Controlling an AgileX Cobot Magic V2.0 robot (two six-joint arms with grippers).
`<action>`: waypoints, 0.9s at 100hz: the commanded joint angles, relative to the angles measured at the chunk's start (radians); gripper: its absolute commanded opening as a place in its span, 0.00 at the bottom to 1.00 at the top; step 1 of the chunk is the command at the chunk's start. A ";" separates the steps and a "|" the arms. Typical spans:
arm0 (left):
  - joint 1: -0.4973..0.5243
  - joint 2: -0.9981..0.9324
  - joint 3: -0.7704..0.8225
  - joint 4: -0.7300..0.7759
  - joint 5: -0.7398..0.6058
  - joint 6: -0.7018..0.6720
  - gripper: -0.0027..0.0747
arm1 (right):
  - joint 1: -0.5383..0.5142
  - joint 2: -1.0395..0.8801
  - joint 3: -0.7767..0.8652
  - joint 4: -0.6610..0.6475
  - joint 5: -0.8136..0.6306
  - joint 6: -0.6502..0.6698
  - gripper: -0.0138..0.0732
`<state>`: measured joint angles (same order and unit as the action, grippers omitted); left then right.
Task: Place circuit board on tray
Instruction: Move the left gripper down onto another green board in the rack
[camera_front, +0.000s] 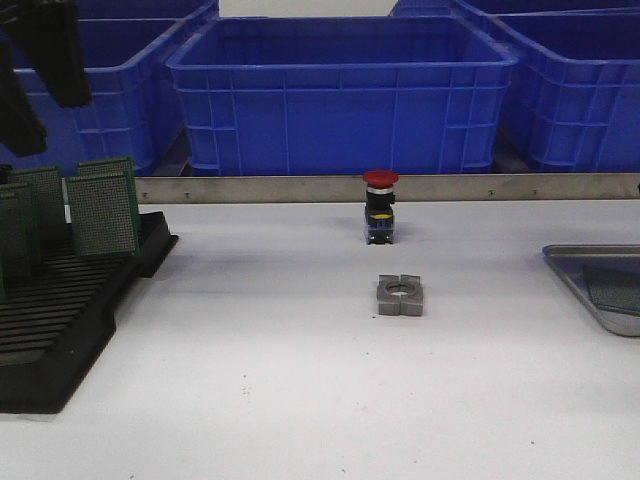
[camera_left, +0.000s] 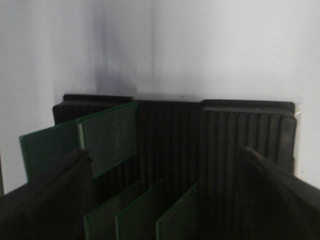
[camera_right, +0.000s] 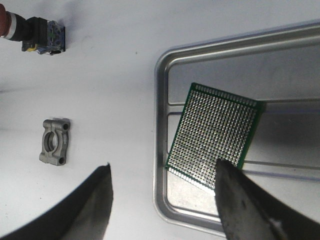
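Right claw (camera_right: 162, 200): spread wide and empty above the desk; its two dark fingers straddle the near edge of the tray, one over bare desk, the other overlapping a corner of the circuit board in the right wrist view; it is out of the front view.
Circuit board (camera_right: 215, 136): green perforated board lying flat and skewed on the tray floor, free of the claw.
Tray (camera_right: 161, 130): silver-grey, rounded corners, at the right desk edge; cut off by the frame in both views.
Left claw (camera_left: 165, 197): parted, holding nothing, hovering over the rack; its fingertips are blurred and dark.
Rack (camera_front: 60, 320): black, slotted, at the left; its near corner is cut off.
Rack boards (camera_front: 102, 205): green boards standing upright in the slots; the exact count is hard to tell.
Metal block (camera_front: 400, 296): small grey bracket with a round bore, mid-desk.
Push button (camera_front: 380, 206): red-capped, black body, behind the block, well apart from the tray.
Desk (camera_front: 300, 390): plain white, a metal strip along its far edge.
Bins (camera_front: 340, 95): blue plastic, in a row beyond the strip, only those farther back cut off at the top.
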<state>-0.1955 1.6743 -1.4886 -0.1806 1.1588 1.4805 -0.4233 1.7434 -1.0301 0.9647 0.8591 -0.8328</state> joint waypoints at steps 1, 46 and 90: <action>0.027 -0.037 -0.033 -0.020 -0.070 -0.015 0.75 | -0.003 -0.050 -0.026 0.032 0.022 -0.007 0.70; 0.036 0.058 -0.035 -0.018 -0.177 0.016 0.75 | 0.000 -0.050 -0.026 0.033 0.022 -0.007 0.69; 0.036 0.141 -0.064 -0.018 -0.244 0.045 0.75 | 0.000 -0.050 -0.026 0.033 0.022 -0.007 0.69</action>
<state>-0.1596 1.8444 -1.5097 -0.1762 0.9519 1.5247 -0.4233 1.7434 -1.0301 0.9647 0.8591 -0.8325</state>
